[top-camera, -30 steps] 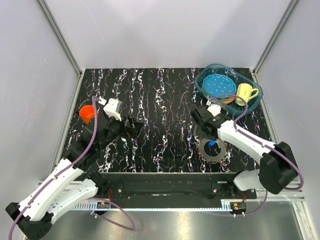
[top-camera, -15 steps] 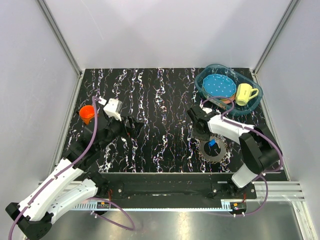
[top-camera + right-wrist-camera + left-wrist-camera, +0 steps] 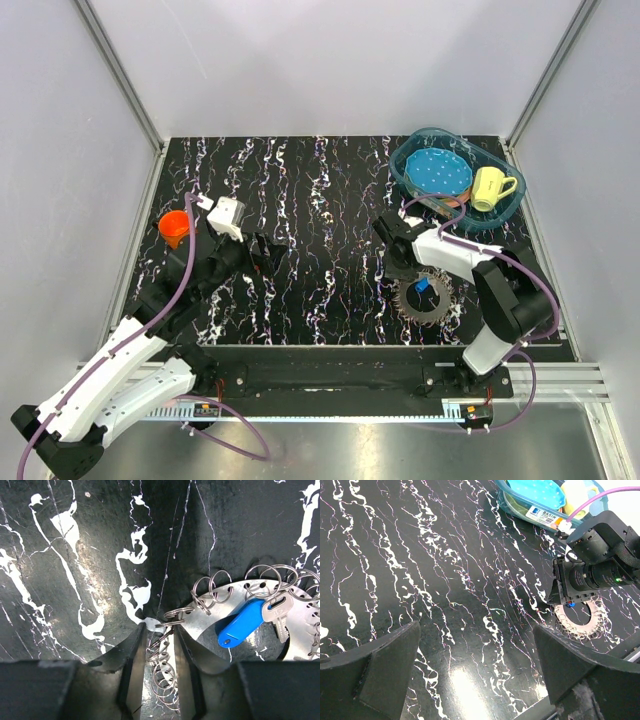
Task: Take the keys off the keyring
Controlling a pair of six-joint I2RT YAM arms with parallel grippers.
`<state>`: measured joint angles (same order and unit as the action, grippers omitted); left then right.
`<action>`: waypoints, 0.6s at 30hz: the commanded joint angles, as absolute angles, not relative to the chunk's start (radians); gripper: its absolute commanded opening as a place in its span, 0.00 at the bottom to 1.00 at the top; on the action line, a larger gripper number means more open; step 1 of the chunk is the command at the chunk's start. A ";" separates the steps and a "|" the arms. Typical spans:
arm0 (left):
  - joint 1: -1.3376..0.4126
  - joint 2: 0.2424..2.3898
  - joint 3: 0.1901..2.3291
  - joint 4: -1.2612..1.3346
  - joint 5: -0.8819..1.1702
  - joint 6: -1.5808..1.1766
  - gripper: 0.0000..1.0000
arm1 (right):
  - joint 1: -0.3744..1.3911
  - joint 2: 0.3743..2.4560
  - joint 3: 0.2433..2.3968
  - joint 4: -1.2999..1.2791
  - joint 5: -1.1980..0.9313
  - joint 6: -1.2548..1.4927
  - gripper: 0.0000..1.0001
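The right claw [image 3: 398,262] is lowered at the left edge of the keyring [image 3: 425,300], which lies flat on the table [image 3: 320,200] near the front edge. In the right wrist view its fingers [image 3: 132,665] stand nearly together, clamped on the small split rings at the keyring's rim. The blue-headed key [image 3: 241,623] and a silver key [image 3: 277,614] lie on the keyring, just beside the claw. The left claw [image 3: 476,630] hovers well apart to the left, fingers spread wide, holding nothing.
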<state>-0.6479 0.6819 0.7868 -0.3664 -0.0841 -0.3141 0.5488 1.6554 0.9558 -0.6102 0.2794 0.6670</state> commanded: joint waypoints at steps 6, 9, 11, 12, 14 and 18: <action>-0.646 0.658 0.793 -0.318 -0.117 -0.301 0.99 | 0.543 1.574 0.974 -0.535 0.201 0.661 0.22; -0.646 0.663 0.788 -0.327 -0.143 -0.313 0.99 | 0.551 1.557 0.974 -0.499 0.134 0.640 0.10; -0.646 0.679 0.795 -0.347 -0.162 -0.324 0.99 | 0.564 1.557 0.979 -0.485 0.109 0.626 0.07; -0.646 0.687 0.799 -0.353 -0.167 -0.333 0.99 | 0.571 1.557 0.980 -0.480 0.101 0.621 0.05; -0.646 0.712 0.807 -0.373 -0.184 -0.350 0.97 | 0.589 1.555 0.977 -0.448 0.072 0.606 0.03; -0.646 0.758 0.828 -0.416 -0.184 -0.419 0.94 | 0.676 1.559 0.988 -0.393 0.026 0.583 0.00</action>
<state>-0.6479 0.7219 0.7868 -0.3798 -0.1463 -0.3489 0.5961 1.5867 0.9573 -0.4858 0.1017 0.6224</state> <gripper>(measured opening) 0.952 0.011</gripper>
